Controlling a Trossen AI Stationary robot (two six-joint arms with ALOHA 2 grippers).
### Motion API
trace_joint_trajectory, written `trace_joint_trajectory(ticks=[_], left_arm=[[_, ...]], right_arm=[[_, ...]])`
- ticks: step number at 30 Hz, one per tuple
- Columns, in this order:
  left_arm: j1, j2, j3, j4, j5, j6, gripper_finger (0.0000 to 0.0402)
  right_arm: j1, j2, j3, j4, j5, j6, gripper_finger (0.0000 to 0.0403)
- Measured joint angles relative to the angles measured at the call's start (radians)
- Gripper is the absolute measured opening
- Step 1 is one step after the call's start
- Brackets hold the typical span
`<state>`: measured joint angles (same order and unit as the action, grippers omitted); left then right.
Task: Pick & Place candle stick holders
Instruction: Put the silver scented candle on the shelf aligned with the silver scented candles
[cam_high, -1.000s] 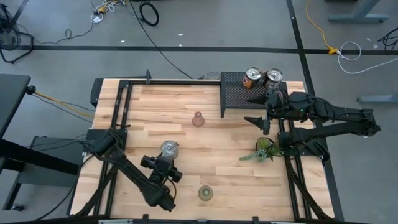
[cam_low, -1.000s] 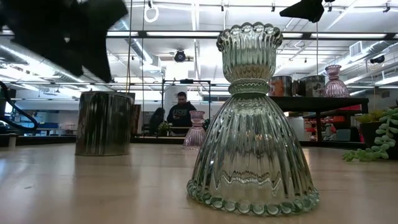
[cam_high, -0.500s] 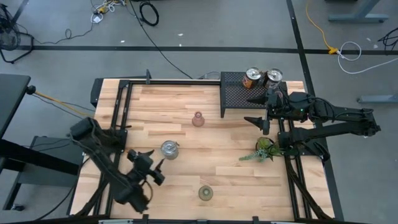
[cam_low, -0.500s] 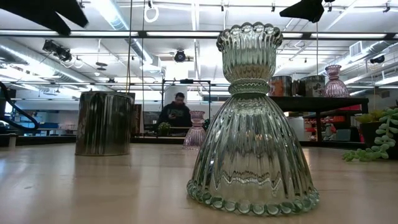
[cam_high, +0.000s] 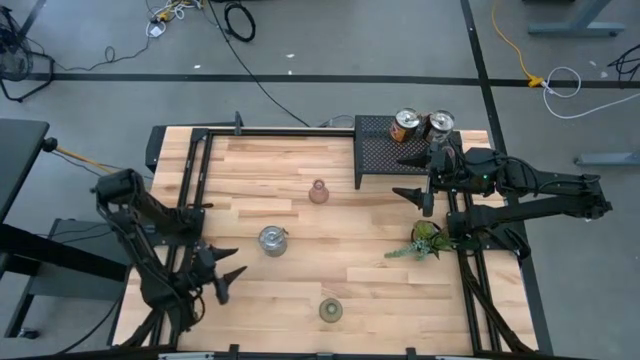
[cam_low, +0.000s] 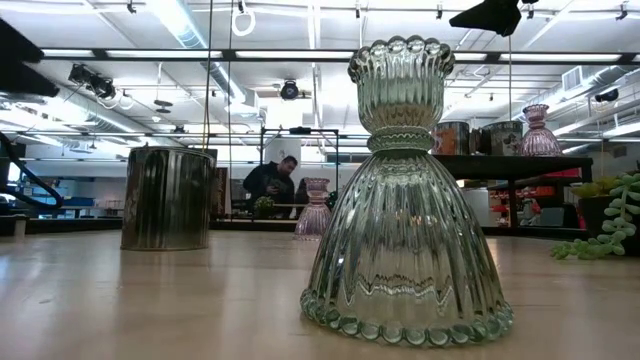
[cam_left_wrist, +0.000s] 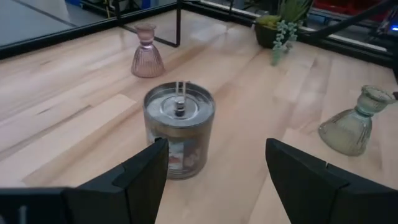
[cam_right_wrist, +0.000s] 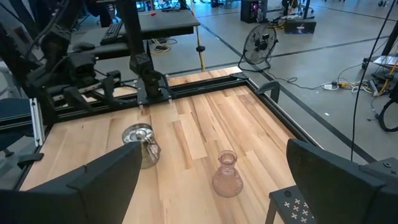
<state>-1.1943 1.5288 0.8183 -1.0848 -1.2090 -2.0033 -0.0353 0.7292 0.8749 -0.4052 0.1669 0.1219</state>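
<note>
A silver tin can stands on its base at mid-table, also seen in the left wrist view (cam_left_wrist: 179, 127). My left gripper (cam_high: 226, 268) is open a short way to its left, pointing toward it, touching nothing. A pink glass holder (cam_high: 318, 191) stands farther back. An olive-green glass holder (cam_high: 330, 310) stands near the front edge, its wide base down (cam_low: 405, 200). Two cans and a pink holder (cam_low: 537, 130) sit on the black mesh rack (cam_high: 385, 155). My right gripper (cam_high: 412, 176) hangs open beside the rack.
A leafy green plant sprig (cam_high: 426, 240) lies at the right side of the table, below my right arm. Black rails (cam_high: 190, 200) run along the table's left, far and right sides. Bare wood lies between the holders. A person (cam_low: 272, 180) stands far off in the room.
My left gripper has drawn back from beside the silver can toward the table's left edge, and the arm has swung and folded back over that edge. The gripper has tipped up nearer to level. The silver can has stayed where it was.
</note>
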Motion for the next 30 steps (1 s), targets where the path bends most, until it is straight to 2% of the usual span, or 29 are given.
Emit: trace_joint_trajectory(ticks=[5, 8, 14, 16, 20, 24, 30], left_arm=[[-0.005, -0.032, -0.071, 0.018, -0.006, -0.015, 0.0269], [-0.01, -0.032, -0.114, 0.097, -0.053, 0.004, 0.0284], [-0.017, -0.032, -0.244, 0.345, -0.079, 0.027, 0.0376], [-0.01, -0.032, -0.266, 0.377, -0.094, 0.042, 0.0393], [0.03, -0.032, -0.31, 0.459, -0.12, 0.073, 0.0382], [0.069, -0.031, -0.391, 0.622, -0.149, 0.099, 0.0395], [0.113, -0.031, -0.469, 0.876, -0.177, 0.268, 0.0397]], right_arm=[[0.0, 0.0, 0.0, 0.0, 0.0, 0.0, 0.0396], [0.0, 0.0, 0.0, 0.0, 0.0, 0.0, 0.0396], [0.0, 0.0, 0.0, 0.0, 0.0, 0.0, 0.0396], [0.0, 0.0, 0.0, 0.0, 0.0, 0.0, 0.0396], [0.0, 0.0, 0.0, 0.0, 0.0, 0.0, 0.0396], [0.0, 0.0, 0.0, 0.0, 0.0, 0.0, 0.0396], [0.0, 0.0, 0.0, 0.0, 0.0, 0.0, 0.0396]])
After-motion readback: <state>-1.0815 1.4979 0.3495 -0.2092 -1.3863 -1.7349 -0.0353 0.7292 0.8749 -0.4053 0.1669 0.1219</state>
